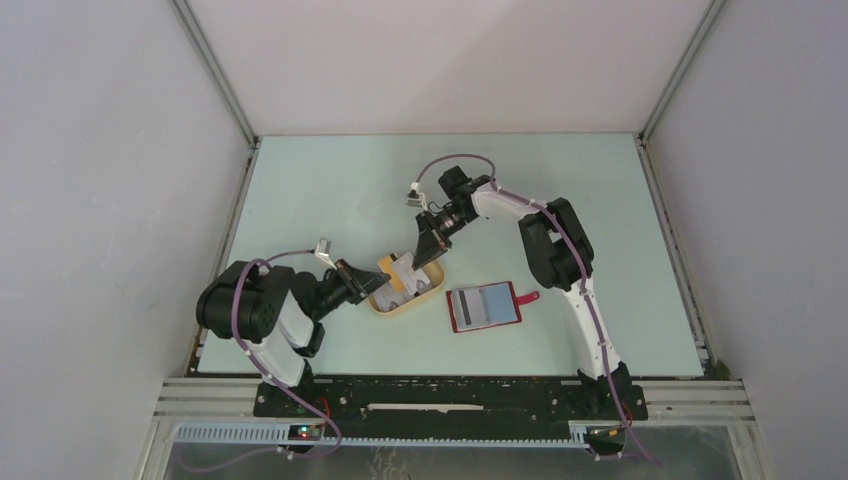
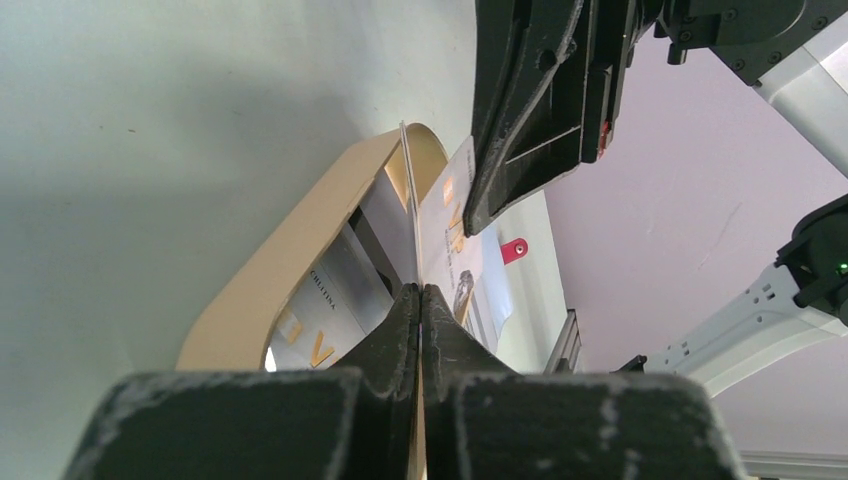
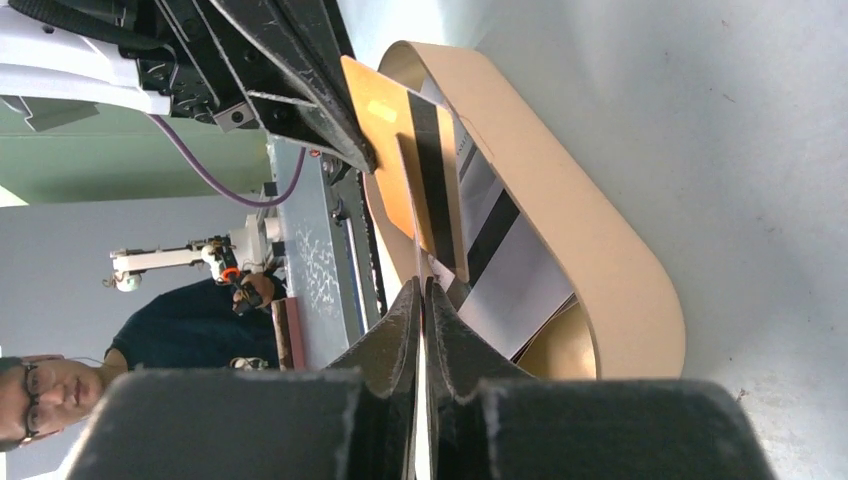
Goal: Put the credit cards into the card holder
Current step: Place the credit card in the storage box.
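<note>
The cards [image 3: 510,280] lie overlapping in the beige tray [image 1: 430,291] at mid-table. They lie flat against its floor, so its rim blocks a finger from getting under an edge.

That seems to be why 1 card stands on edge. The left gripper [image 2: 420,295] reaches in from the tray's 8 o'clock with its jaws fully together on a thin card, which shows only as a line in its own view. From the other 2 views I judge it to be the orange card [image 3: 380,130], tipped up so that a free edge is offered.

The right gripper [image 3: 422,295] comes down from 1 o'clock. Its jaws are drawn to a sliver with a thin edge between them, so it looks pinched onto 1 of the cards. Which one I cannot tell.

The holder [image 1: 483,307] lies open and flat at the tray's 4 o'clock, close by but not touching it. Its grey-blue pockets face up and its red tab [image 1: 527,296] sticks out at 2 o'clock. That puts it within the right arm's reach, so a card can slide in. 1 card seems to be in it already.

Little writing can be read:
- A grey card [image 2: 335,290] carries small print that looks like "CHRISTINA", with a gold "V" below it.
- A white card [image 2: 455,220] shows gold letters, possibly "VIP".
- No brand can be made out.
</note>
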You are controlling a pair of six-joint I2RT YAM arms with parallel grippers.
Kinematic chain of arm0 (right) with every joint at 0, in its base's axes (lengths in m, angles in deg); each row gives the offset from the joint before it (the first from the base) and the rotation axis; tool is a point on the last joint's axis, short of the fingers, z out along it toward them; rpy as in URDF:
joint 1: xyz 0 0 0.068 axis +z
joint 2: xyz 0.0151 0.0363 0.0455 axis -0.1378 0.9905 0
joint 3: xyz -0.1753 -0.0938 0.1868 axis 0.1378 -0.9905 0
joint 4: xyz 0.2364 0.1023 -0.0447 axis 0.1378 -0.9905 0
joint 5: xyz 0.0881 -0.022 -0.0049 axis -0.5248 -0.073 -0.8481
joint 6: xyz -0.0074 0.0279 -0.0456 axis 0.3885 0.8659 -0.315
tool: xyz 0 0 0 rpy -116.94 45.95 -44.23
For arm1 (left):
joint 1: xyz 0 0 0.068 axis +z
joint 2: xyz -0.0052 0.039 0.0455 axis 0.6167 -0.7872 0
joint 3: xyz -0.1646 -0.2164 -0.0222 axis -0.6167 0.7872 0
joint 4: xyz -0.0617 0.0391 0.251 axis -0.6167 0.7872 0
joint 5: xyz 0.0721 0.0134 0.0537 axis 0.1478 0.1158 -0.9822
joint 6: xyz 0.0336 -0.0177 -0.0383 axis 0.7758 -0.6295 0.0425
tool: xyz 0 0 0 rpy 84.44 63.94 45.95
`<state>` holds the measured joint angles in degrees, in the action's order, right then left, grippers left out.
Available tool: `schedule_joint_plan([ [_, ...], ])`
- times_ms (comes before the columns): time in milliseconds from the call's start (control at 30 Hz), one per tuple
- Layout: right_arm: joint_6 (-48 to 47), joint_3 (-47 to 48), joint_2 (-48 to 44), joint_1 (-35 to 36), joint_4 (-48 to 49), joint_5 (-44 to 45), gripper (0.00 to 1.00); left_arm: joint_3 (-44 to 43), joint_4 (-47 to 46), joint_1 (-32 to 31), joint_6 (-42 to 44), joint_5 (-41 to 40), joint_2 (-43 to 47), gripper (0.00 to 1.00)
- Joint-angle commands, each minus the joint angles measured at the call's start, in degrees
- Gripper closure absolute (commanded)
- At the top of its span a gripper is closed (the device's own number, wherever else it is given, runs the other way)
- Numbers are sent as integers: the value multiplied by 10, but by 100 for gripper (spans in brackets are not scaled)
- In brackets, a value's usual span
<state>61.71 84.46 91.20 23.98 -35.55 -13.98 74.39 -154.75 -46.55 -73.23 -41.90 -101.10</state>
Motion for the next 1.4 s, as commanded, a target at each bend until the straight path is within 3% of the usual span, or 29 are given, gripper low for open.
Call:
schedule_joint_plan([
  [0,-40,27,-14,-6,-23,-22,94,3,-32,4,25,-1,-7,100],
  [400,-84,40,-38,-14,-62,-43,98,19,-31,4,31,-18,-16,99],
  [700,-96,40,-59,-16,-75,-39,99,51,-25,4,26,-35,11,79],
  [867,-105,35,-79,-16,-82,-28,99,63,15,3,30,-51,68,74],
  [1067,-110,18,-111,-16,-81,-14,100,64,203,4,78,-95,223,67],
  [1367,-109,-20,-165,-16,-69,-7,100,10,642,-6,160,-184,580,47],
])
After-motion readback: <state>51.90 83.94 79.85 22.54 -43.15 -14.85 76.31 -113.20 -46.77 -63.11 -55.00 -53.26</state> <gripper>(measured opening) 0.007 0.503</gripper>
